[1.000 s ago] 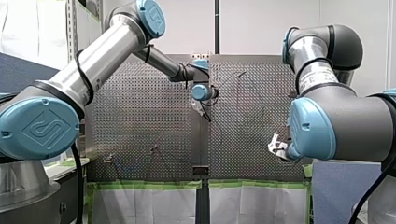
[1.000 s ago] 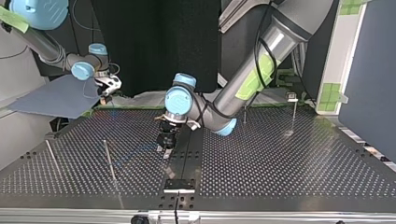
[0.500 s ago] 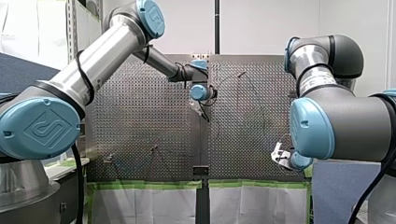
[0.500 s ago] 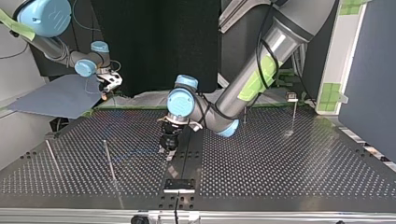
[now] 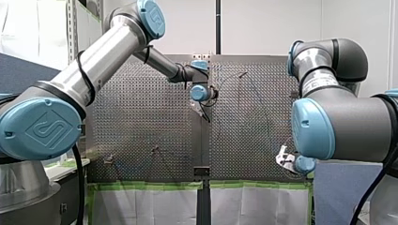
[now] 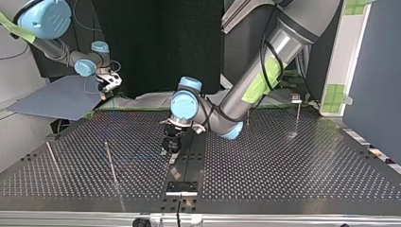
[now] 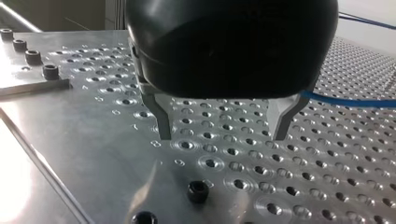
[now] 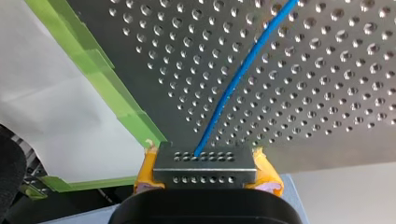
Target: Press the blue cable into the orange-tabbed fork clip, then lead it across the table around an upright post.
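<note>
Right wrist view shows the blue cable (image 8: 232, 88) rising from my right claw (image 8: 205, 161), whose yellow pads clamp it, and running far out over the perforated counter (image 8: 327, 93). My left claw (image 7: 219, 135), fingers apart, hangs just above the counter, with the cable beside it and outside its fingers.

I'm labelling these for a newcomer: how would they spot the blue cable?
Find the perforated metal table. The blue cable leaves my right pincer, between its yellow pads, and crosses the holes. Nothing else on the metal is blue.
</note>
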You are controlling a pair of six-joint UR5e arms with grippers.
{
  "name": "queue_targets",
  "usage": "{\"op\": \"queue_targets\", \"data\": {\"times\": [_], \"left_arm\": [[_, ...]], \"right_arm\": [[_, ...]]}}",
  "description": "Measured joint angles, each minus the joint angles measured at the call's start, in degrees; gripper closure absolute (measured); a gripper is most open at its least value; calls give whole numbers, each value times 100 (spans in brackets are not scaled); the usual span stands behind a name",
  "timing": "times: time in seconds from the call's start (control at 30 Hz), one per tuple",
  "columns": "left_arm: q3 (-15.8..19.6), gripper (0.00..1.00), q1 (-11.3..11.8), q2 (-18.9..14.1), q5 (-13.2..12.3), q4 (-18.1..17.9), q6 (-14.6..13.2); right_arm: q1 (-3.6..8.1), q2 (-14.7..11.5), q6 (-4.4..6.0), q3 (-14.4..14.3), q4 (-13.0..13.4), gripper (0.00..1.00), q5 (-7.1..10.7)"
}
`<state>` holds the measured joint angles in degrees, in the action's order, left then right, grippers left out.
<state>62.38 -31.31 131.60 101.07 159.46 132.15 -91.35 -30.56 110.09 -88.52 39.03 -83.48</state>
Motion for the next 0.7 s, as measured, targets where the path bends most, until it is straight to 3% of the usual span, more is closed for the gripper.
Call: {"op": "queue_targets", "data": {"times": [0.13, 0.4, 0.7], "left_arm": [[0, 1, 24, -1, -35, -6, 2], [0, 1, 51, -6, -57, -18, 3], [0, 1, 52, -7, -66, -22, 17]], "right_arm": [[27, 190, 18, 135, 29, 100, -8], [45, 580, -15, 393, -266, 100, -221], [51, 660, -11, 408, -283, 100, -264]]}}
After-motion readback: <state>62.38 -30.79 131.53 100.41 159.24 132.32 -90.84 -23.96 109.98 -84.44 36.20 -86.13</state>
